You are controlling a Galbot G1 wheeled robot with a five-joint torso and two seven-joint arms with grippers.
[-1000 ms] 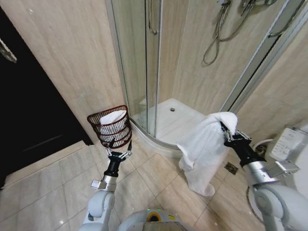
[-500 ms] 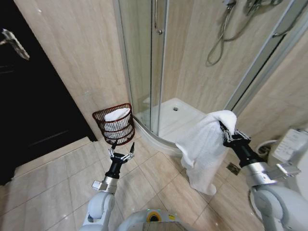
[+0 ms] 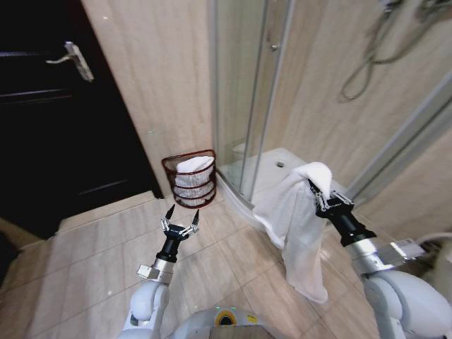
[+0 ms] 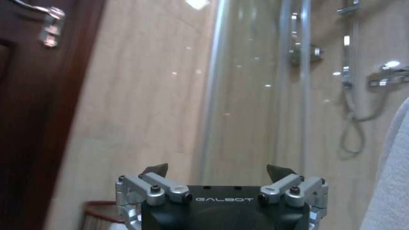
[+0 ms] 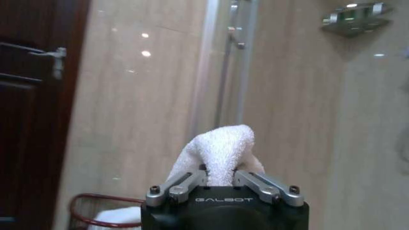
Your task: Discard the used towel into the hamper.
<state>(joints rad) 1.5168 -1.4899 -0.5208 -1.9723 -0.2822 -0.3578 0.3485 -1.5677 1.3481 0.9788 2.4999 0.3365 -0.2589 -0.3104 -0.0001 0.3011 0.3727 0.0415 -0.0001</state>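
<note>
Head view: one towel (image 3: 296,226); one hamper (image 3: 191,179).

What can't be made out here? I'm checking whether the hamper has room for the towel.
- Hamper depth: head view, white cloth already inside hides its bottom.
- Hamper in the right wrist view: picture's bottom edge cuts off its lower part.
- Towel grip point: head view, folds hide the fingertips.
- Left gripper: open, empty.
</note>
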